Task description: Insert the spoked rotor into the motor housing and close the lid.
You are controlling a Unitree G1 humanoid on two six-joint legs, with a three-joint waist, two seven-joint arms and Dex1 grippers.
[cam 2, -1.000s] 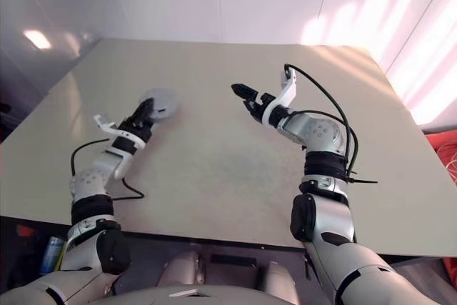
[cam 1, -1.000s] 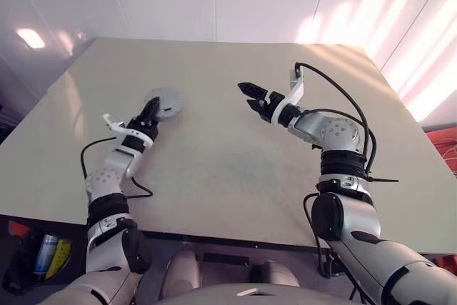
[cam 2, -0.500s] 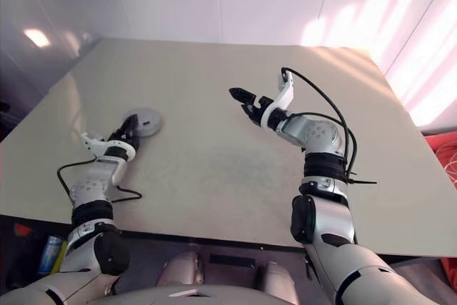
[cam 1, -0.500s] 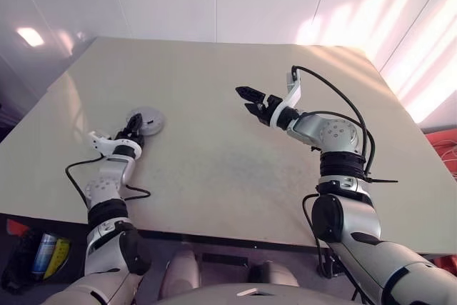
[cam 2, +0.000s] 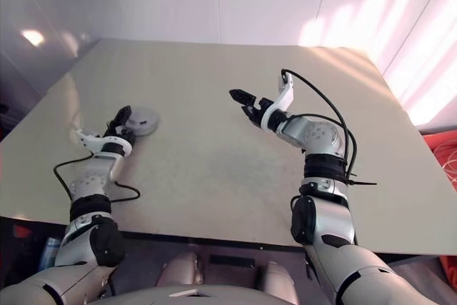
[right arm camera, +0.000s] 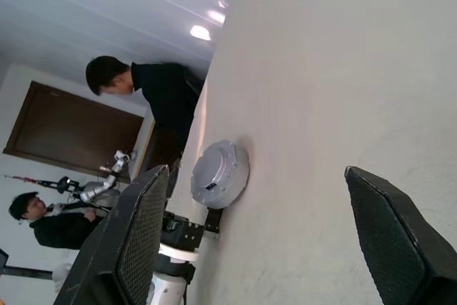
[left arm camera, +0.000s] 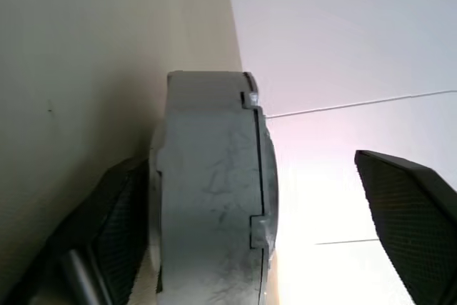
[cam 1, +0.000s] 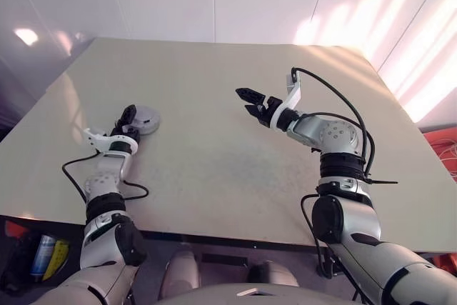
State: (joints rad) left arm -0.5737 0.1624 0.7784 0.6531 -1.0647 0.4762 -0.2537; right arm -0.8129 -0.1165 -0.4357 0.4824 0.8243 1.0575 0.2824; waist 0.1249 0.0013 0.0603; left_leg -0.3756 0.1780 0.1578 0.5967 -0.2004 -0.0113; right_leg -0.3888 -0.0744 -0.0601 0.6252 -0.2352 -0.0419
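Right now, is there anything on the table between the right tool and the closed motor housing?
No. In the left eye view only bare table lies between the right tool, jaws open, and the motor housing.

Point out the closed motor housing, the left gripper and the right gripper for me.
Motor housing [cam 1: 147, 118]: left eye view, on the grey lid top.
Left gripper [cam 1: 128, 114]: left eye view, between the open fingertips at the housing's edge.
Right gripper [cam 1: 248, 101]: left eye view, between the open fingertips above the table.
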